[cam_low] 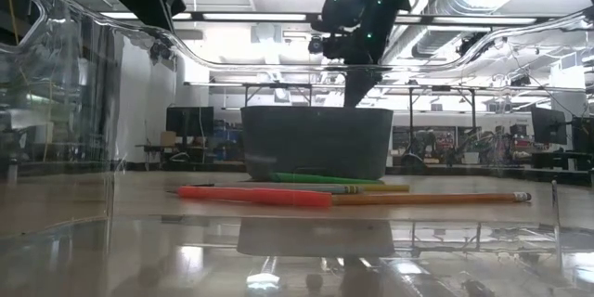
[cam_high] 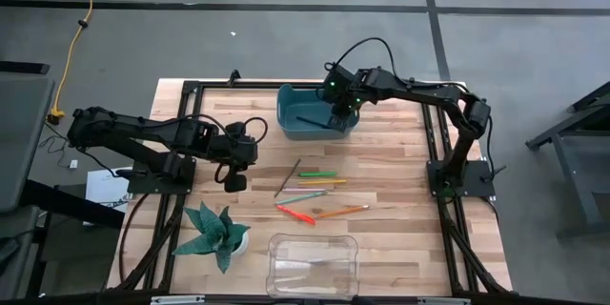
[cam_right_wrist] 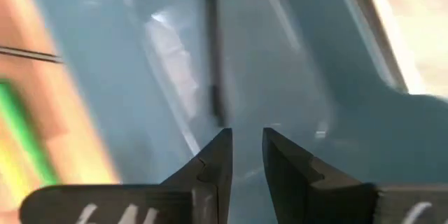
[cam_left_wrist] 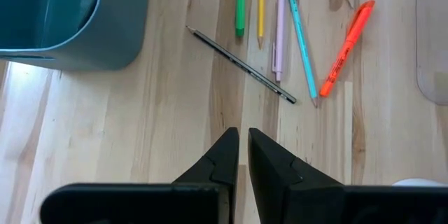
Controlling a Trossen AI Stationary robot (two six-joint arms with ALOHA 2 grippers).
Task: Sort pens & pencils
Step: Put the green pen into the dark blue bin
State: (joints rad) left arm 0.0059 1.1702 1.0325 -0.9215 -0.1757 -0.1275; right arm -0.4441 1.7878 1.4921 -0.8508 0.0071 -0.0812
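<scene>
Right wrist view shows your right gripper [cam_right_wrist: 245,147] over the teal bin [cam_right_wrist: 294,63], fingers apart, a dark pen [cam_right_wrist: 214,56] lying loose inside. Lift straight clear. Left gripper [cam_left_wrist: 243,147], fingers together, waits near the remaining pencils [cam_high: 315,191].

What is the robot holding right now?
Nothing. The right end effector is over the blue bin, open, with a dark pen lying loose inside. The left end effector is shut and empty.

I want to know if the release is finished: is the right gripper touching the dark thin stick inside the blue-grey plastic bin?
Apart. In the right wrist view, the dark thin stick lies on the blue-grey plastic bin floor, with bare floor between it and the right gripper, whose fingers are parted.
</scene>
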